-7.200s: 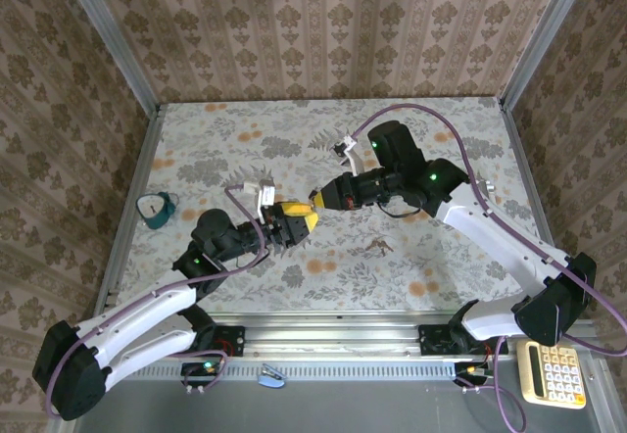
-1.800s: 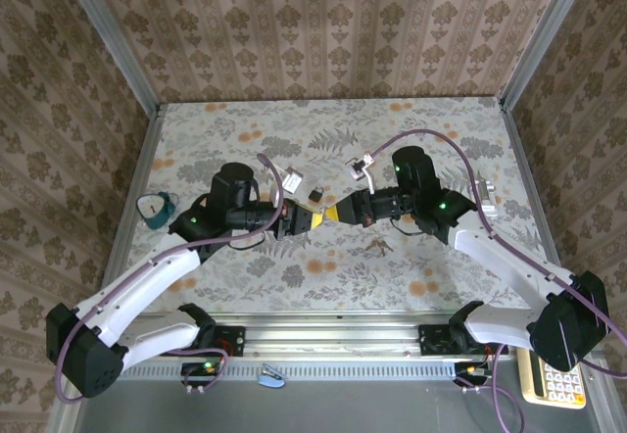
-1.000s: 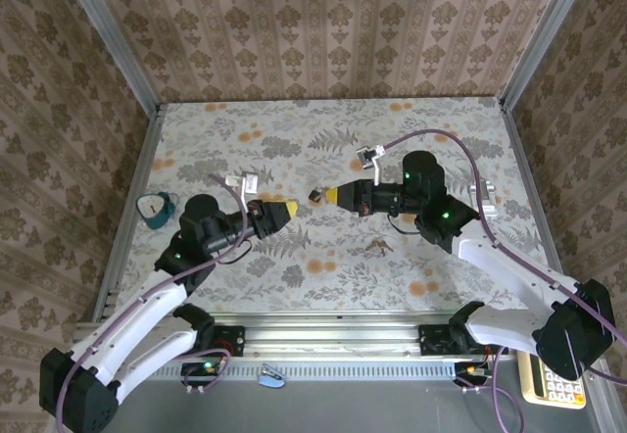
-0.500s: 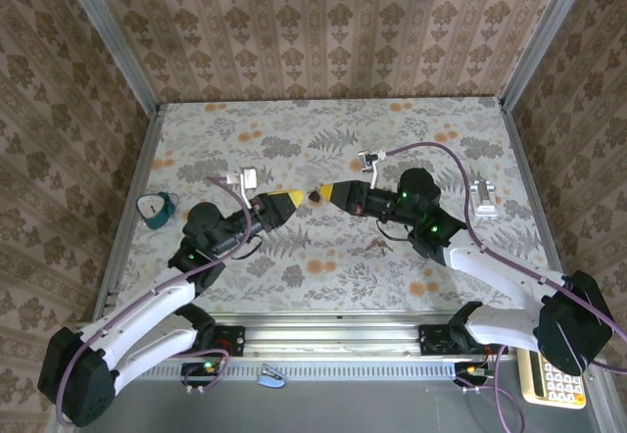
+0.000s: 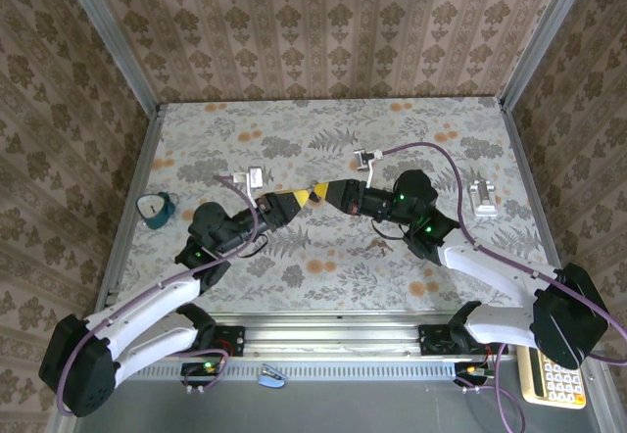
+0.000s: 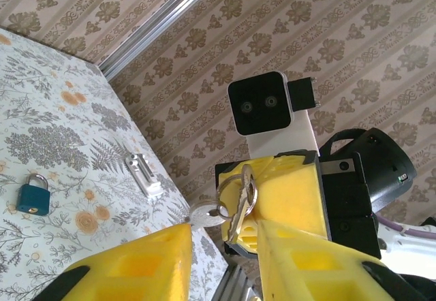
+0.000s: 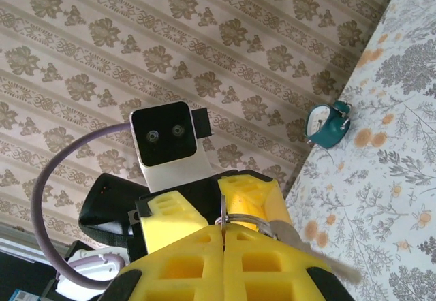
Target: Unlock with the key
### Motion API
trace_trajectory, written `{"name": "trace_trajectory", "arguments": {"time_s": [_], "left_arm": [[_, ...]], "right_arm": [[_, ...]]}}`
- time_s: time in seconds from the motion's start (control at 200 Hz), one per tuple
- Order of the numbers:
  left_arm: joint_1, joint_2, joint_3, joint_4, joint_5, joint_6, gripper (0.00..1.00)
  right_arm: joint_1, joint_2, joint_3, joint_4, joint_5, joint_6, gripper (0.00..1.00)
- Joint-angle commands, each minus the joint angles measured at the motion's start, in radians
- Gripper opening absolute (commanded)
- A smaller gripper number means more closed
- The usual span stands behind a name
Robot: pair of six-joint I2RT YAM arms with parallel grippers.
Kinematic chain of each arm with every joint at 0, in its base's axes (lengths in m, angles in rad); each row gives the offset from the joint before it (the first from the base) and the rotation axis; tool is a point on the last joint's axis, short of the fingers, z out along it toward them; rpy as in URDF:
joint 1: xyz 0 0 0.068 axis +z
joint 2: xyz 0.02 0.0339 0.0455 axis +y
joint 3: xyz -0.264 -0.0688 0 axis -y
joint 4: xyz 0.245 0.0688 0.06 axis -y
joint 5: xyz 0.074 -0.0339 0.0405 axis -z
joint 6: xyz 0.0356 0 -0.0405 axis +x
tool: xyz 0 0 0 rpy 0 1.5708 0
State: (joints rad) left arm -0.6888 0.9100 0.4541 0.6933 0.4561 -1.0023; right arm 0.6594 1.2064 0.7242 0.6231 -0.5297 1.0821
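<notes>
A silver key [image 6: 238,209] on a ring, with a round silver tag [image 6: 201,216], is held in mid-air by my right gripper [image 5: 316,194], which is shut on it. The ring [image 7: 235,218] is pinched between its yellow fingers. My left gripper [image 5: 293,200] faces it tip to tip. Its jaws stand apart in the left wrist view, and the key's blade hangs just at the gap between them [image 6: 225,231], touching neither finger. A small teal padlock [image 6: 32,199] lies on the table, seen small and dark [image 5: 376,247] in the top view, below the gripper tips.
A teal ring-shaped object [image 5: 157,208] lies near the table's left edge, with a white block [image 5: 482,198] near the right edge. Metal rails and patterned walls border the flowered table [image 5: 323,266]. A calculator [image 5: 555,372] sits off the table at the near right.
The two grippers have drawn together in mid-air until their tips nearly meet. The left jaws widened, then narrowed. The right gripper kept hold of the key.
</notes>
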Motion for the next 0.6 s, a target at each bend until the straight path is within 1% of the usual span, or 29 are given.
{"name": "trace_trajectory", "arguments": {"time_s": [0.0, 0.055, 0.33, 0.39, 0.48, 0.56, 0.595], "left_arm": [[-0.007, -0.003, 0.031, 0.053, 0.010, -0.002, 0.36], [-0.006, -0.006, 0.028, 0.059, 0.007, -0.002, 0.38], [-0.006, -0.013, 0.019, 0.098, 0.004, -0.008, 0.39], [-0.007, -0.011, 0.020, 0.101, 0.007, -0.010, 0.33], [-0.006, -0.008, 0.020, 0.104, 0.009, -0.010, 0.28], [-0.006, -0.007, 0.020, 0.108, 0.013, -0.010, 0.20], [-0.006, -0.007, 0.019, 0.109, 0.014, -0.010, 0.14]], "right_arm": [[0.008, 0.005, -0.014, 0.039, -0.004, 0.009, 0.00], [0.008, 0.004, -0.015, 0.040, -0.005, 0.010, 0.00], [0.008, 0.014, -0.009, 0.023, -0.020, 0.003, 0.00], [0.008, 0.017, -0.009, 0.022, -0.019, 0.004, 0.00], [0.008, 0.023, -0.008, 0.023, -0.023, 0.005, 0.00], [0.007, 0.025, -0.009, 0.030, -0.025, 0.009, 0.00], [0.008, 0.023, -0.008, 0.029, -0.024, 0.007, 0.00]]}}
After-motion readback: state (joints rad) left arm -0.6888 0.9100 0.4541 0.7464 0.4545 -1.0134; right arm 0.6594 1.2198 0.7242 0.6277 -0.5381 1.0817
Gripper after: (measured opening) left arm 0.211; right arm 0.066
